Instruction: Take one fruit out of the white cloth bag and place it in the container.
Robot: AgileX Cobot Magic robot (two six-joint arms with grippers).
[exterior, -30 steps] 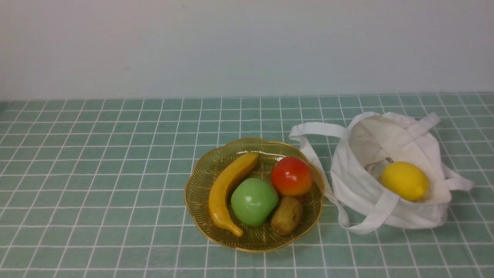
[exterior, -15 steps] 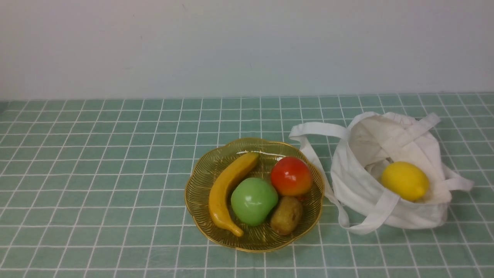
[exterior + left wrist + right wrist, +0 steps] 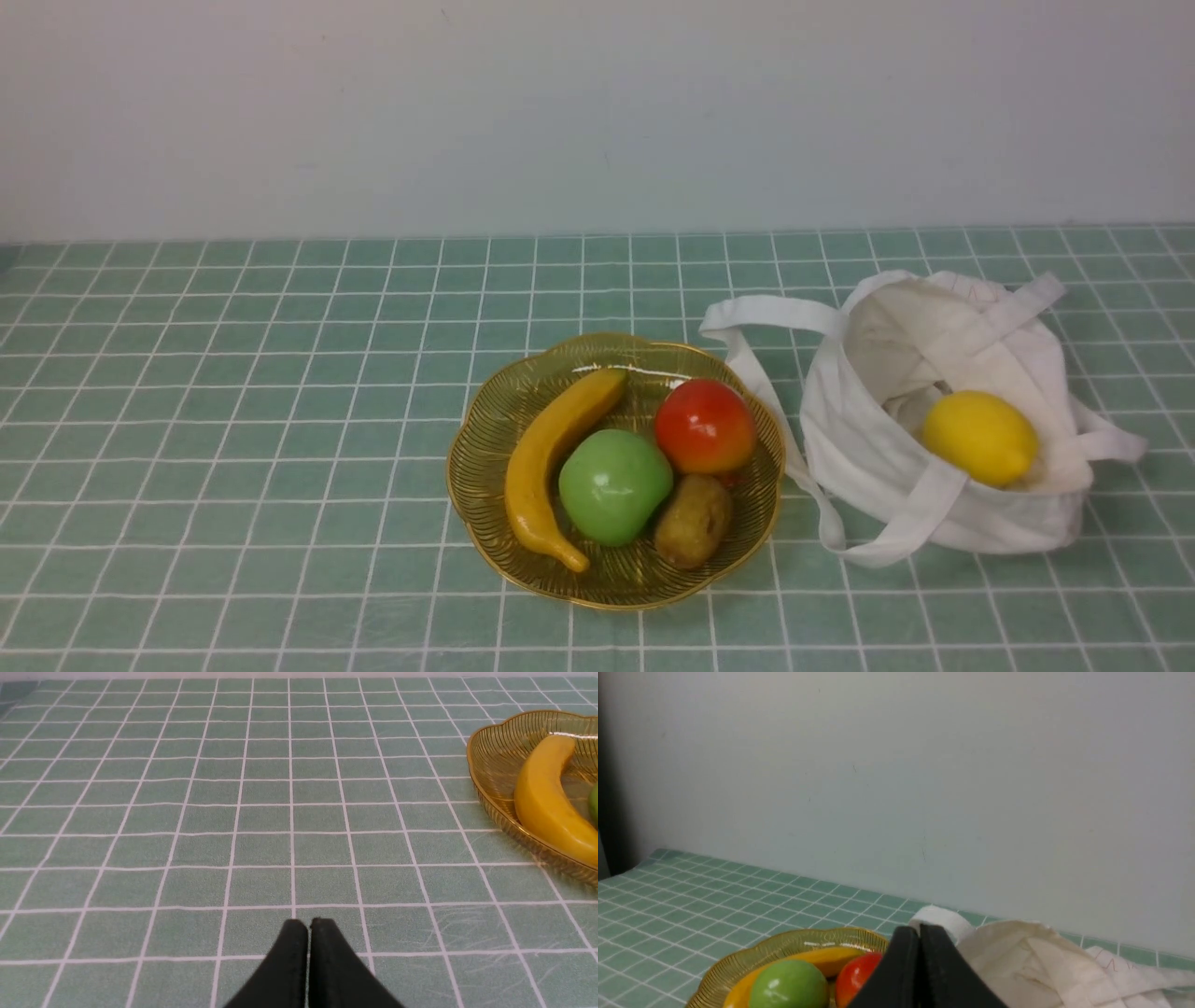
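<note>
Nothing moved, left gripper (image 3: 308, 924), right gripper (image 3: 919, 929) closed, empty, fruit (image 3: 705, 425) in container (image 3: 478, 448) beside apple (image 3: 614, 485)

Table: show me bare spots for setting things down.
Bare table left of the dish, out to the left edge. Another band between dish, bag and the wall. A thin strip in front of both. Crowded: the full dish, and its gap to the bag, crossed by a strap.

banana (image 3: 551, 462), green apple (image 3: 614, 485), kiwi (image 3: 693, 520), lemon (image 3: 978, 437)
</note>
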